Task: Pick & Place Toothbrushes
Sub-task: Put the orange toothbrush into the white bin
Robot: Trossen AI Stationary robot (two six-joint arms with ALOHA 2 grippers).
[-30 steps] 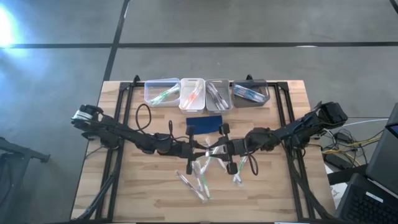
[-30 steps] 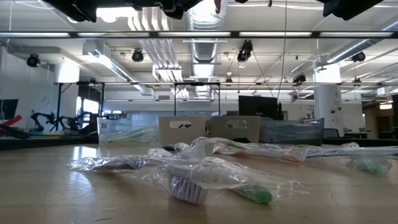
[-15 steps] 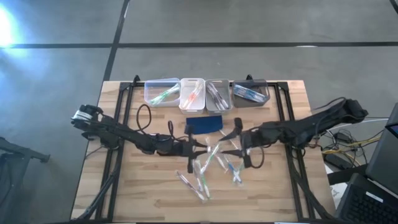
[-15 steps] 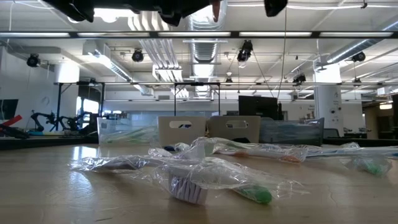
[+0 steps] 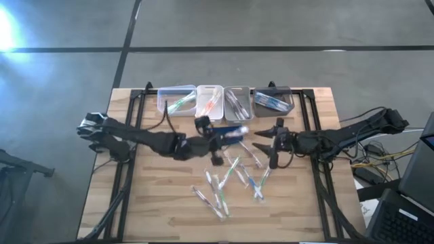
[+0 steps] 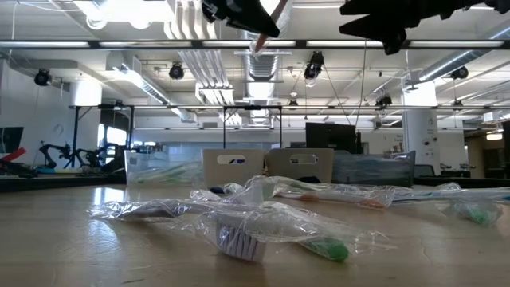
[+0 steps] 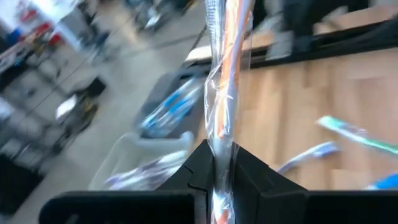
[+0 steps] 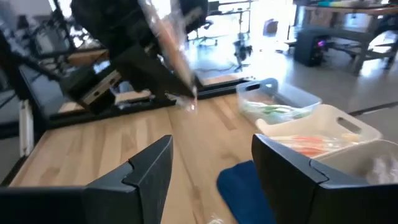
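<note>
The left end effector [image 7: 217,174] clamped an orange-accented toothbrush [image 7: 225,81] just short of the bins [image 5: 224,102] ahead, the right end effector [image 8: 211,168] gaped empty nearby, and about ten toothbrushes [image 5: 230,179] lay unsorted on the worktop [image 5: 156,210] behind them.

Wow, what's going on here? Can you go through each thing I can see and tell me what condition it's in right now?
Left gripper: jaws shut on a wrapped orange toothbrush, lifted off the table.
Right gripper: jaws open, empty, above the table.
Loose toothbrushes: wrapped, scattered flat on the wooden table.
Four bins: in a row at the far edge, each holding toothbrushes.
Blue pad: flat on the table.
</note>
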